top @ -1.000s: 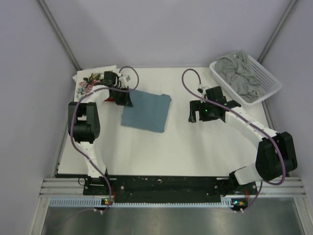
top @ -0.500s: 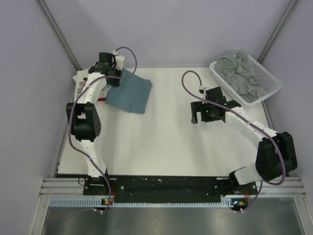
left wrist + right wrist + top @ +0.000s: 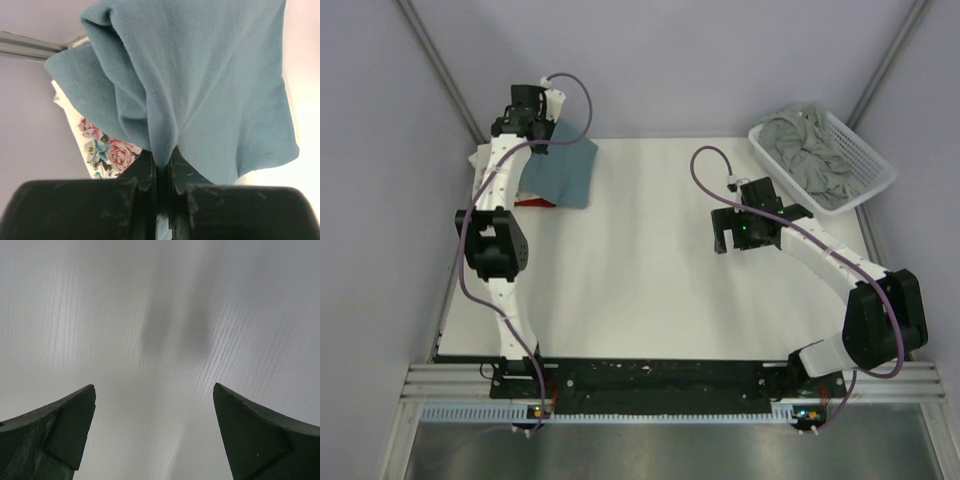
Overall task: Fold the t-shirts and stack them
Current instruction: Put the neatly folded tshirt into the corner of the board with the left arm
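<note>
My left gripper (image 3: 533, 128) is shut on the folded teal-blue t-shirt (image 3: 560, 170) and holds it up over the back left corner; in the left wrist view the cloth (image 3: 200, 75) hangs from my closed jaws (image 3: 162, 162). Under it lies the white floral t-shirt (image 3: 107, 150), mostly covered in the top view (image 3: 480, 165). A sliver of dark red shirt (image 3: 535, 203) shows below the teal one. A grey t-shirt (image 3: 810, 150) fills the basket. My right gripper (image 3: 725, 232) is open and empty above the bare table (image 3: 160, 340).
The white lattice basket (image 3: 868, 160) stands at the back right corner. Grey walls and slanted metal frame posts (image 3: 445, 75) close in the back and sides. The rail with the arm bases (image 3: 660, 380) runs along the near edge.
My left gripper has carried the teal-blue shirt from the table's left-middle up and back to the far left corner, over the floral shirt. The right arm has not moved.
</note>
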`<move>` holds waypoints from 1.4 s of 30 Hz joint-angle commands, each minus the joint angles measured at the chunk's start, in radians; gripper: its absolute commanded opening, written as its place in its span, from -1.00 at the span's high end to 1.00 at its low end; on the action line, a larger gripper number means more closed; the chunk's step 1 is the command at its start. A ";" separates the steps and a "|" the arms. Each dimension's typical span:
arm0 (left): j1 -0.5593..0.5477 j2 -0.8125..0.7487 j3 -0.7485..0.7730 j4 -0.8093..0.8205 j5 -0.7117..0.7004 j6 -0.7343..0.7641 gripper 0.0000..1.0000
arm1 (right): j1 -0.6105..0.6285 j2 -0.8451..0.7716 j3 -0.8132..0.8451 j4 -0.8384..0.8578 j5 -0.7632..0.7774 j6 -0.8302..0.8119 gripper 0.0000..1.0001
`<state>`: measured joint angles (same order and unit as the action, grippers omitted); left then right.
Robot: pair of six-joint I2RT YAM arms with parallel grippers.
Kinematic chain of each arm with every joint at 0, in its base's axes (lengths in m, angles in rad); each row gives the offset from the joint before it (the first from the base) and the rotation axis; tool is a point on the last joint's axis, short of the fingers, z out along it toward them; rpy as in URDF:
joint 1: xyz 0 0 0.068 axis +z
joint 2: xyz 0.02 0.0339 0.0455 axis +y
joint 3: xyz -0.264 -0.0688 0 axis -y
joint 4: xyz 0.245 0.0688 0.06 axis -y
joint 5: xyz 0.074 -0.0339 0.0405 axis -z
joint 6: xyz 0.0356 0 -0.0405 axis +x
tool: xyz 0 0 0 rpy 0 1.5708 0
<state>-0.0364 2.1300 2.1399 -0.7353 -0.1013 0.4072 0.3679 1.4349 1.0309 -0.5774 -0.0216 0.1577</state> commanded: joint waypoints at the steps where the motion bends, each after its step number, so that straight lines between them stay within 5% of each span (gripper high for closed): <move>1: 0.070 -0.039 0.064 0.083 -0.019 0.044 1.00 | -0.011 -0.005 0.043 -0.001 0.041 -0.014 -0.97; 19: 0.164 -0.102 0.038 0.220 -0.040 0.048 1.00 | -0.011 0.002 0.037 -0.022 0.074 -0.035 -0.97; 42: 0.240 0.168 0.064 0.366 -0.299 0.116 1.00 | -0.011 -0.001 0.047 -0.039 0.072 -0.052 -0.97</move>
<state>0.1818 2.2745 2.1506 -0.4900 -0.2832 0.4835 0.3679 1.4410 1.0309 -0.6155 0.0437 0.1215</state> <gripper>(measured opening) 0.049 0.987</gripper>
